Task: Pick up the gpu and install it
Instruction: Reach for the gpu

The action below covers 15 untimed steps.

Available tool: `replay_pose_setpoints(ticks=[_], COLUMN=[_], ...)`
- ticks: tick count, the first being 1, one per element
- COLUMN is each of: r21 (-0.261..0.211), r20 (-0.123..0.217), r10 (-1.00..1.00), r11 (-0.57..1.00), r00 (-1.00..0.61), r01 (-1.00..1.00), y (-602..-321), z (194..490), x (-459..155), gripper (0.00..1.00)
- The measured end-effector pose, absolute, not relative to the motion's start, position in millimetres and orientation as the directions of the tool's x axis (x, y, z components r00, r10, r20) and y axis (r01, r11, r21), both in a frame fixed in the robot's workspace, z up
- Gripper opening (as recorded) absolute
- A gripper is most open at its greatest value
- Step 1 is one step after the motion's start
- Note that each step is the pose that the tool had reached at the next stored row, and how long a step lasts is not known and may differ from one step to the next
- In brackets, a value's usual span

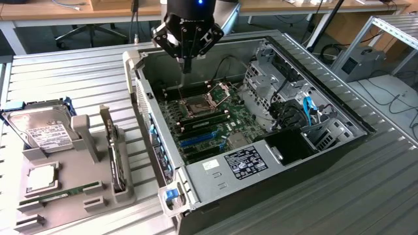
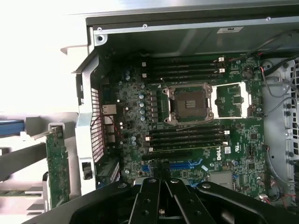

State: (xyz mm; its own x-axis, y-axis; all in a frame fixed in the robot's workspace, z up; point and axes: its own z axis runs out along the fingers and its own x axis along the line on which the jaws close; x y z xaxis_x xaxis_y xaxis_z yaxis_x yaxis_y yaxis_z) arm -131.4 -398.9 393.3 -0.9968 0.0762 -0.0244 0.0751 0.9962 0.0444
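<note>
1. Ribbed metal table (image 1: pixel 78 73) in a workshop, with wooden desks behind it. In the exterior view we see an open computer case (image 1: pixel 326 83) lying on its side, its green motherboard (image 1: pixel 216 122) facing up.
2. We see the gripper (image 1: pixel 187 62) hanging over the far end of the case, pointing down. Its fingers are pressed together and hold nothing.
3. On the exterior view's left sits a grey holder (image 1: pixel 65 196). The gpu (image 1: pixel 116 156) stands on edge in a slot on the side of the holder nearest the case, well apart from the gripper. A hard drive (image 1: pixel 42 129), a processor chip (image 1: pixel 42 178) and a RAM stick (image 1: pixel 62 193) also rest in the holder.
4. In the wrist view we look straight down into the case. The gripper (image 2: pixel 160 186) appears as dark fingers closed together, empty, above the motherboard (image 2: pixel 187 140) and its processor socket (image 2: pixel 189 105).
5. Outside the case's perforated wall (image 2: pixel 96 126), we see the gpu (image 2: pixel 58 163) as a green board upright in the holder.
</note>
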Motion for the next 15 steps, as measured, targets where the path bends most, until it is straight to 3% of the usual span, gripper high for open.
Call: replay_pose_setpoints(ticks=[15], r21=[0.044], r20=[-0.024], r10=[0.076], r11=[0.996], r00=[-0.997], r01=[0.075], y=[-398.9], z=[393.3], x=[-138.0], gripper=[0.11])
